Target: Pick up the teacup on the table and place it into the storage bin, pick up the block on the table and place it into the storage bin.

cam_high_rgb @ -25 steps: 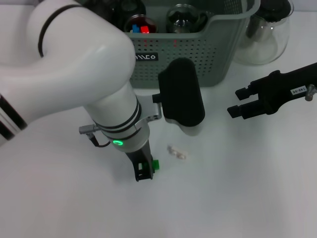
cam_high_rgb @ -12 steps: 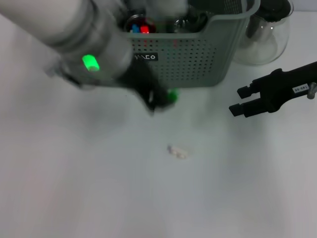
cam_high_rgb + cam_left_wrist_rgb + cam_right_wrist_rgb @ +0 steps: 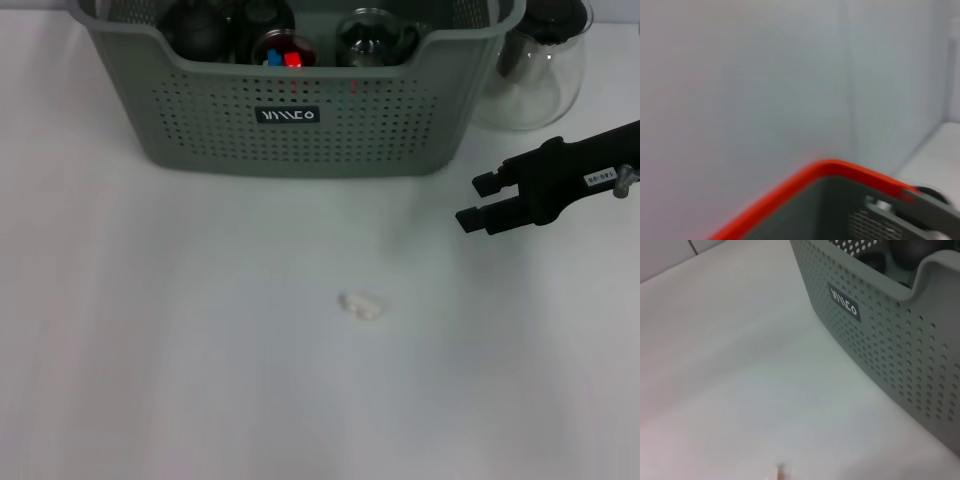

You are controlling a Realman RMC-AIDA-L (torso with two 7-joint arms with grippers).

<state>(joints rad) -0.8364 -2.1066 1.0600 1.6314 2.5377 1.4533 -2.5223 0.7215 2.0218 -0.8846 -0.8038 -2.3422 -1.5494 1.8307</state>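
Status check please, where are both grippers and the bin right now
Right gripper open, empty, hovering right of storage bin. Left gripper out of head view. No block visible on table; small white scrap lies in front of bin.

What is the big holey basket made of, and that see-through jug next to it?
The storage bin looks like matte grey-green plastic: moulded walls with even rows of holes and a smooth rolled rim. The jug looks like clear glass, since the table shows through it and it glints, though clear plastic is possible.
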